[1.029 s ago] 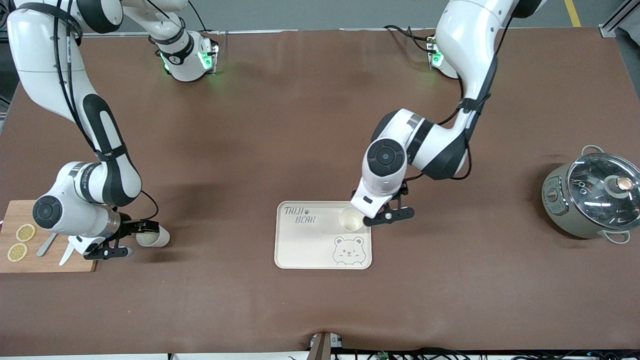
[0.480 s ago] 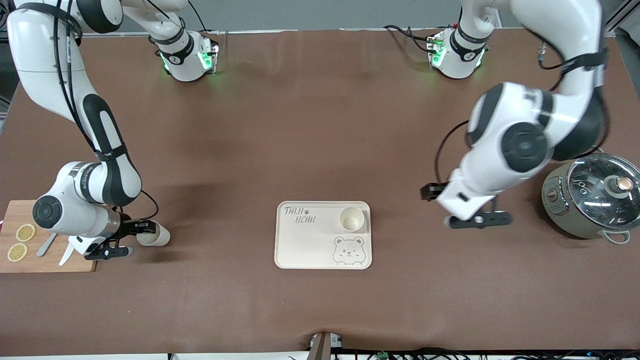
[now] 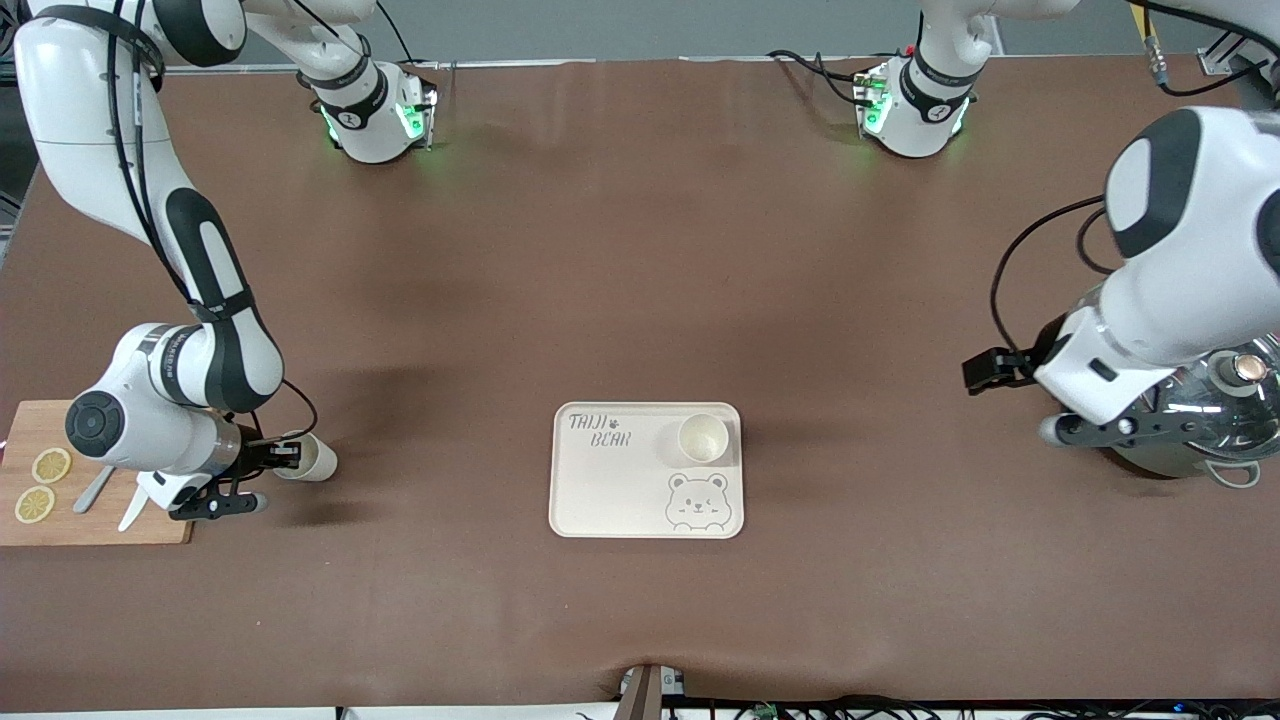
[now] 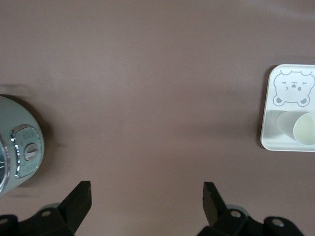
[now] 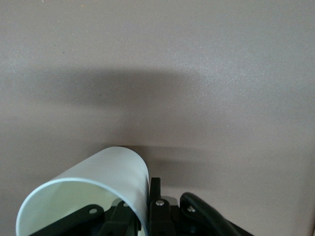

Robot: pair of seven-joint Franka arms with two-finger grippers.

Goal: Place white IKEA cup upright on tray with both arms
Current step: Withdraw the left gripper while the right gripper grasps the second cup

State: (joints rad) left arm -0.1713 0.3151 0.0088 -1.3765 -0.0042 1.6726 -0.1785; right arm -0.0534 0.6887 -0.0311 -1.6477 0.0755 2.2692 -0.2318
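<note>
One small white plastic cup stands upright on the flat cream bear-print tray, the left tool hangs spread over the grey pot, while the right tool pinches a second white cup's rim, lying on the brown desk beside the wooden board, yet to be carried over.

right end effector | pinching wall of white cup | cup on its side

"TAIJI BEAR" (grey) on tray
</note>
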